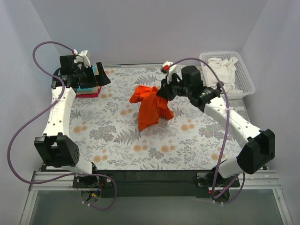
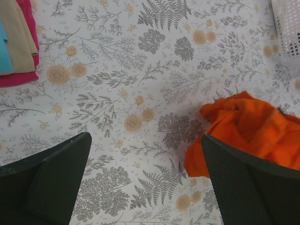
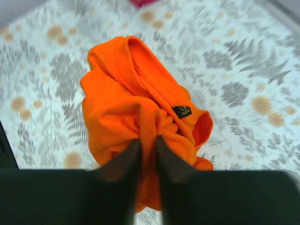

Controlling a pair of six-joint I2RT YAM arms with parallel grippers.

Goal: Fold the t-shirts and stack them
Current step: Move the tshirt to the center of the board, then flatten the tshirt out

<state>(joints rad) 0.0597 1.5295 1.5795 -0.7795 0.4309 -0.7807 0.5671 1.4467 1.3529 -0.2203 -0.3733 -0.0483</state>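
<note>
Grey floral cloth (image 1: 117, 136) covers the table where the right gripper (image 3: 147, 140), its jaws pinched almost shut, holds a bunched fold of the bright orange t-shirt (image 3: 136, 93) raised near the middle of the surface, the lower end appearing to drape onto the cloth. The shirt looks light and limp, likely to sag and twist from this single pinch. Its labelled collar (image 3: 182, 111) shows just beyond the fingers, so the shoulders on either side of it seem the better places for two grips that would spread it flat. Well apart at the far left, the left gripper (image 2: 146, 138) hangs wide open and empty high above the table beside the folded stack (image 1: 88, 90), where crimson lies at the bottom and teal shows above. At the far right a white lattice basket (image 1: 247, 84) holds the crumpled white t-shirt (image 1: 222, 65). Nothing lies on the open cloth around the orange shirt, though the stack sits close under the left arm's first move
</note>
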